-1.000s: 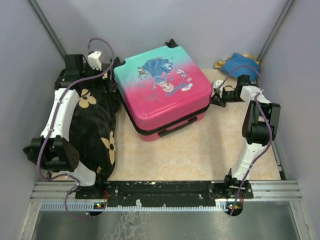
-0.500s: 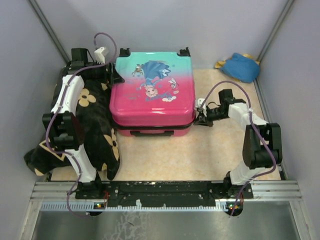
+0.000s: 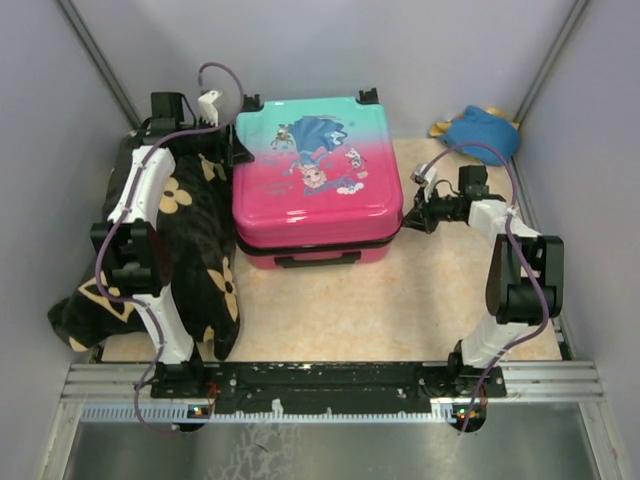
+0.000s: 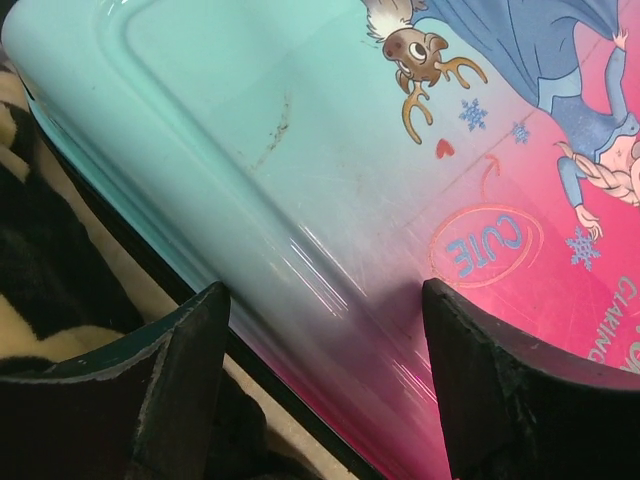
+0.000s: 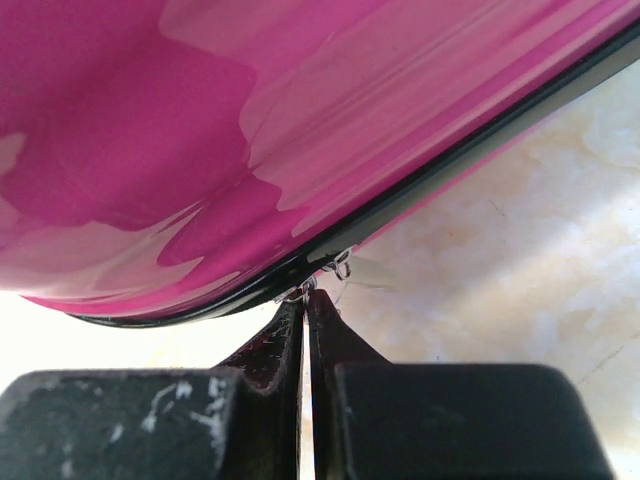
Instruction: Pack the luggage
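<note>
Seeing the luggage [image 3: 315, 180] closed and lying flat on the bench [image 3: 400, 300], centre-rear, print side up.
My left gripper [image 4: 322, 300] is spread, with its fingers astride the left edge of the shell. My right gripper [image 5: 305, 295] is pressed together, tips right at the black zip seam on the pink right side, beside a small metal pull [image 5: 340, 265]. I can't tell if the pull is caught. The black flowered blanket [image 3: 190, 250] lies just beside the luggage's left edge, under my left arm. A blue cloth bundle [image 3: 482, 132] sits in the far right corner, well apart.
</note>
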{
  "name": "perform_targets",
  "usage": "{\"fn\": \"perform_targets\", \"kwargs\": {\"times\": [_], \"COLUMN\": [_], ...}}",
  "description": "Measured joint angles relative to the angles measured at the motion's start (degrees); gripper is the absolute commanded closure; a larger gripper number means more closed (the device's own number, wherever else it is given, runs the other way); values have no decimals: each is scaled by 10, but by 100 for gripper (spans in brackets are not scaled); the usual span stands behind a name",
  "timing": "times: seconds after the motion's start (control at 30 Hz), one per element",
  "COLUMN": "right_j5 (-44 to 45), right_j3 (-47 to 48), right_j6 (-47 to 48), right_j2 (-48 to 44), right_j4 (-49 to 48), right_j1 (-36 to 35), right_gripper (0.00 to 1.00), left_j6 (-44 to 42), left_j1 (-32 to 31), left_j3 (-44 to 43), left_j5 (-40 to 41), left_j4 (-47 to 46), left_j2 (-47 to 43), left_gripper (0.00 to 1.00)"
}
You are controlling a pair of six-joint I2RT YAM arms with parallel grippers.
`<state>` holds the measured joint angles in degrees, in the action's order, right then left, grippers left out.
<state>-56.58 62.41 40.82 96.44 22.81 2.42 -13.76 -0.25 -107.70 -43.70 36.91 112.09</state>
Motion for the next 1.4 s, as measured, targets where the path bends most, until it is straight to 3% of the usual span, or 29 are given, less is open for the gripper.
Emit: {"fn": "perform_targets", "kwargs": {"times": [0.3, 0.5, 0.6, 0.7, 0.8, 0.9, 1.03, 1.2, 1.4], "right_j5": [40, 68, 64, 59, 57, 57, 68, 94, 119], "right_j3": [-3, -48, -55, -59, -66, -65, -55, 27, 203], "right_j6": [49, 104, 111, 115, 111, 104, 79, -22, -194], "right_j2": [-28, -103, -131, -160, -192, -217, -230, -229, -199], "right_j4": [32, 94, 120, 134, 148, 161, 179, 184, 136], "right_j1": [16, 64, 90, 100, 115, 147, 194, 207, 207], "right_gripper": [97, 79, 66, 52, 36, 24, 1, 1, 1], "left_j6": [-31, -66, -84, -84, -82, -73, -45, -16, 21], "left_j1": [-47, -117, -169, -217, -229, -223, -194, -113, -22], "left_j3": [52, 115, 157, 178, 181, 193, 201, 121, -116], "left_j5": [48, 80, 43, 7, -8, -19, -34, -24, 41], "left_j4": [-64, -176, -216, -236, -230, -219, -177, -80, 25], "left_j2": [-29, -59, -82, -87, -93, -109, -142, -131, -40], "left_gripper": [26, 25, 23, 19, 9, 0, 0, 0, 0]}}
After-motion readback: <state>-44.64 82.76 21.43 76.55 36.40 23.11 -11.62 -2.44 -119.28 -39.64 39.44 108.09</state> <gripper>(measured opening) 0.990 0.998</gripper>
